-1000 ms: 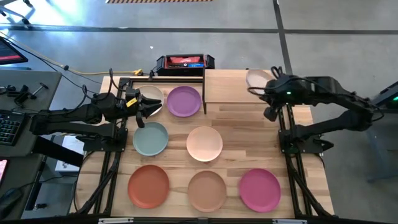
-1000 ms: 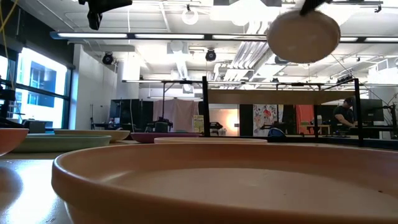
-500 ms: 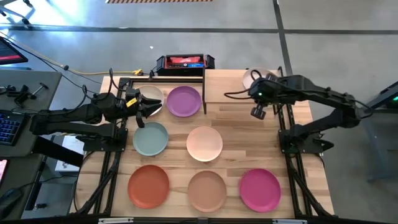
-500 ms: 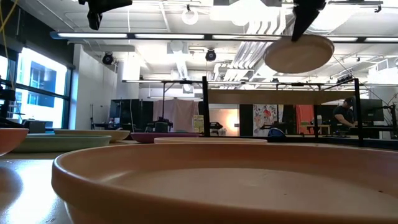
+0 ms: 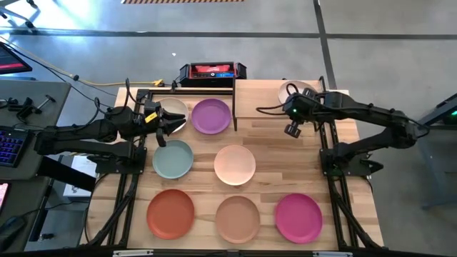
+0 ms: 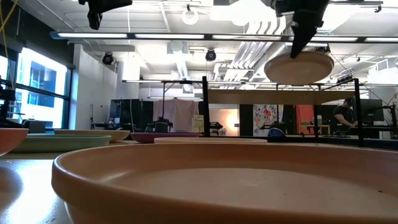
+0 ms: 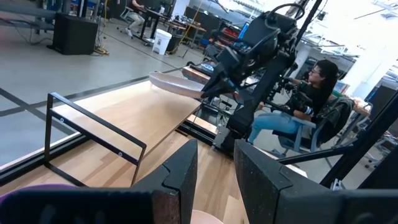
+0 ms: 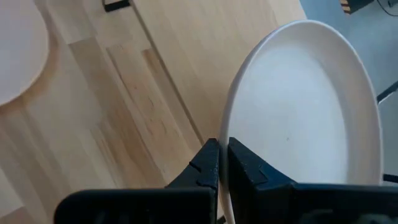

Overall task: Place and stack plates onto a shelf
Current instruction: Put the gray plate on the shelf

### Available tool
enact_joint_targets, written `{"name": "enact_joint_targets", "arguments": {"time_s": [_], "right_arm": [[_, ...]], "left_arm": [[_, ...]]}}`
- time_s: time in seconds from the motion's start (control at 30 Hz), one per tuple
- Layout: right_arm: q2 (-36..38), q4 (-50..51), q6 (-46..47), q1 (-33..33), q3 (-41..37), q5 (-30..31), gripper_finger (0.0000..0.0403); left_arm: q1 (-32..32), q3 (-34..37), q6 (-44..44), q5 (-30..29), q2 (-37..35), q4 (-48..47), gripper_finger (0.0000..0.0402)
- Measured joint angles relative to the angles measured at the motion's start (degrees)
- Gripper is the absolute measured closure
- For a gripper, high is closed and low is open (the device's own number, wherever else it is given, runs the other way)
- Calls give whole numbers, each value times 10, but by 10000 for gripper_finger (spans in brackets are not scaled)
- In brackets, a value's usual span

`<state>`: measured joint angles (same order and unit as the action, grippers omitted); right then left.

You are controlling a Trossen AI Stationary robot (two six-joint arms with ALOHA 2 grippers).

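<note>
Cream plate point(image 5: 291, 88) pinched in right gripper point(image 8: 221, 163) jaws over shelf point(image 5: 264, 100), 7 plates on table, left gripper point(image 7: 214, 163) jaws part-open, empty

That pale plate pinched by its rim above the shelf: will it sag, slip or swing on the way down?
The pale plate probably stays stiff: held at one edge by the right hand, it keeps its round shape. The pinch covers only a thin strip of rim, so it might pivot. It hangs nearly level above the shelf, suggesting it is light.
</note>
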<state>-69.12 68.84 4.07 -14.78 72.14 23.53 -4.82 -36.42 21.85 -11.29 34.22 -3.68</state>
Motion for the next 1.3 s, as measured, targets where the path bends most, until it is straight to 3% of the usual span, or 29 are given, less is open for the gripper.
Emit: {"name": "enact_joint_targets", "arguments": {"time_s": [0.47, 1.3], "right_arm": [[1, -69, 8, -51, -91, 1, 403], [1, -103, -31, -133, -112, -53, 403]], "left_arm": [[0, 0, 0, 0, 0, 0, 305], [0, 0, 0, 0, 0, 0, 305]]}}
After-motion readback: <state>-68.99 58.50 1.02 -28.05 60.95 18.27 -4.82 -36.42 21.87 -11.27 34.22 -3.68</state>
